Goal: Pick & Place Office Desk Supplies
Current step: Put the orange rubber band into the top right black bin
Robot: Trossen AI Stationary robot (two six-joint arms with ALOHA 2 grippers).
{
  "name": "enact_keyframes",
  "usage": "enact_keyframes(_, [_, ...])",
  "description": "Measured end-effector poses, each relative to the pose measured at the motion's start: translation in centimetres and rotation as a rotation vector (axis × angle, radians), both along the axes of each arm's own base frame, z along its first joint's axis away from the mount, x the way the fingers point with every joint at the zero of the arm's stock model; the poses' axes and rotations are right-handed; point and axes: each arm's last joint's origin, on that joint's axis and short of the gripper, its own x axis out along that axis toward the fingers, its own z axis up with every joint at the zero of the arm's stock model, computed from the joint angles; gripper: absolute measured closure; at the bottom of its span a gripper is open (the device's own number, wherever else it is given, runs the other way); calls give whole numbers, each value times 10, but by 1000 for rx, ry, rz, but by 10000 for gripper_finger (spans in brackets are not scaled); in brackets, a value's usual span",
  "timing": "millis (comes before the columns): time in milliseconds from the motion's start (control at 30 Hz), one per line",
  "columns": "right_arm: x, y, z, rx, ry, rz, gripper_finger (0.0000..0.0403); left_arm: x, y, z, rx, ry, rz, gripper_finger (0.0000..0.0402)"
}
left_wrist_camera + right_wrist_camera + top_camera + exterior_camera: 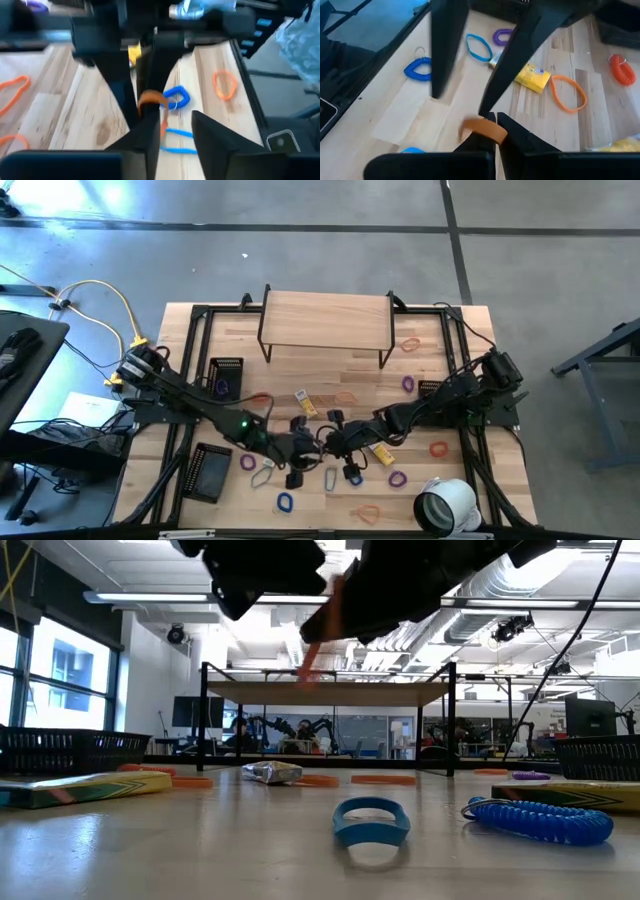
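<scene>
Both arms meet above the middle of the light wooden table (440,380), and a thin orange rubber band (485,129) passes between them. The right gripper (496,119) is clenched on this band. The left gripper (172,117) stands partly released around the same band (150,100); its dark fingers (212,135) are apart, so it seems to be letting go, though I cannot be sure from the blurred wrist view. In the low view the band (320,625) hangs in the air under the grippers.

The band looks very light, soft and stretchy, so it will bend and can slip; I think it is best pinched across its flat strip, firmly.

Nearby on the table lie a small yellow packet (532,80) and a blue coiled loop (419,70). No writing on them can be read.
</scene>
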Motion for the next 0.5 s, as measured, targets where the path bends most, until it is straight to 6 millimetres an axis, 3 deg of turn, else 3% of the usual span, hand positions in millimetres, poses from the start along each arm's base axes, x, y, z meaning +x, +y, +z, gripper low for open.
enact_keyframes(200, [-14, -3, -5, -24, 152, -105, 400, -2, -4, 0, -1, -3, -11, 264])
enact_keyframes(500, [-68, 1, 28, -219, 238, -432, 400, -6, -11, 0, 1, 5, -33, 262])
